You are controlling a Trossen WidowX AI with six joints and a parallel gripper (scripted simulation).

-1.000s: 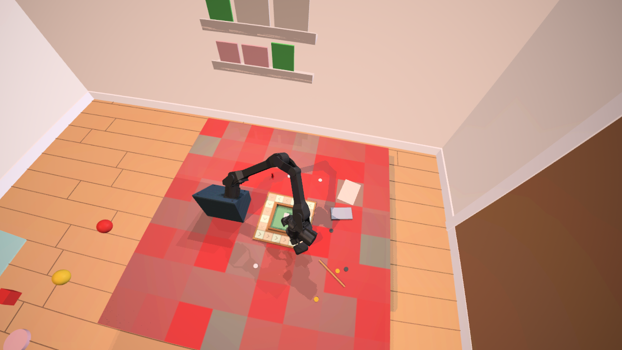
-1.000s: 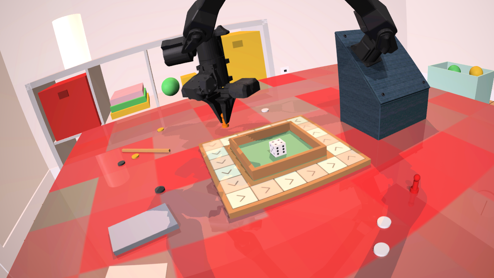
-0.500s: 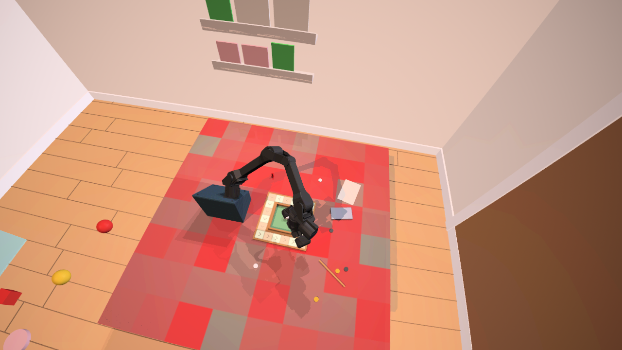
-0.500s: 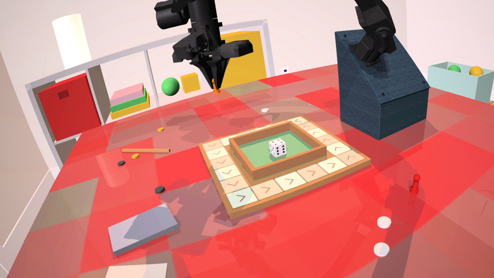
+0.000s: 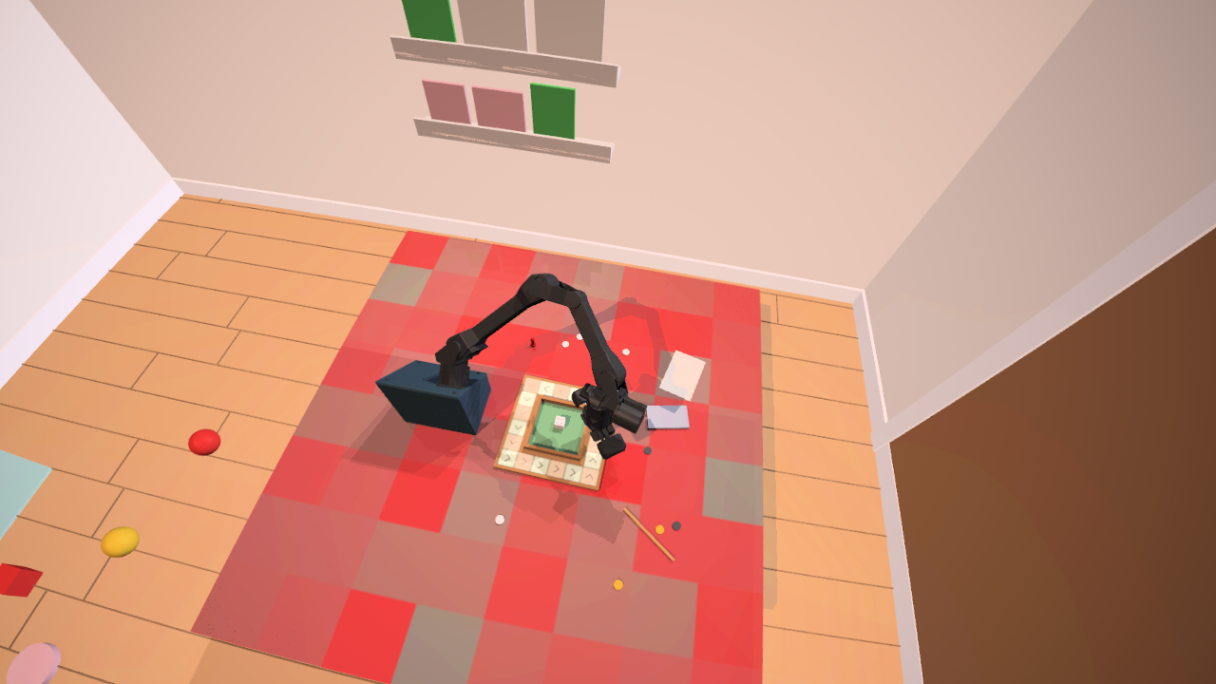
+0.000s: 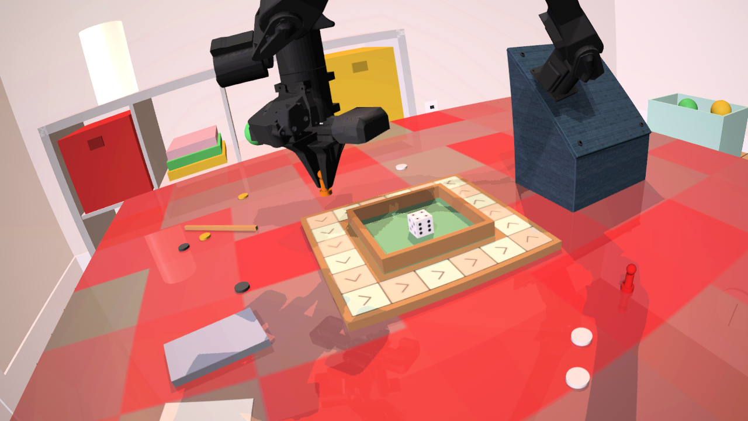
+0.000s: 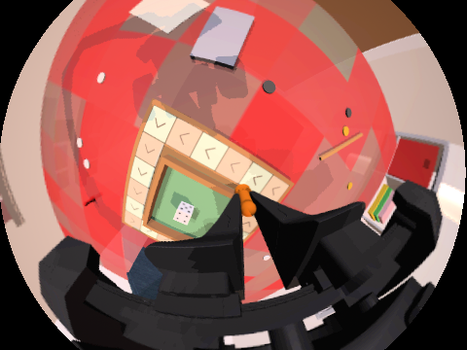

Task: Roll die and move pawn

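My gripper [image 6: 324,183] [image 7: 244,196] is shut on the orange pawn [image 6: 325,192] [image 7: 248,208] and holds it roughly upright in the air, near the far left corner of the board [image 5: 524,460] [image 6: 439,273] [image 7: 209,151] in the exterior view. In the top view the fingertips and pawn are hidden by the arm. The white die [image 5: 559,422] [image 6: 420,224] [image 7: 184,213] lies on the green floor of the wooden dice tray [image 6: 439,249], apart from the gripper. Its top face shows several pips, too small to read surely.
A red pawn [image 5: 533,342] [image 6: 628,279] stands off the board. White discs [image 6: 581,336], dark discs [image 6: 241,286] [image 7: 269,87] and yellow discs [image 6: 204,236] lie around it. A wooden stick [image 5: 648,534] [image 6: 220,227] [image 7: 341,146] and a grey slab [image 5: 668,416] [image 6: 217,345] [image 7: 223,36] also lie nearby.
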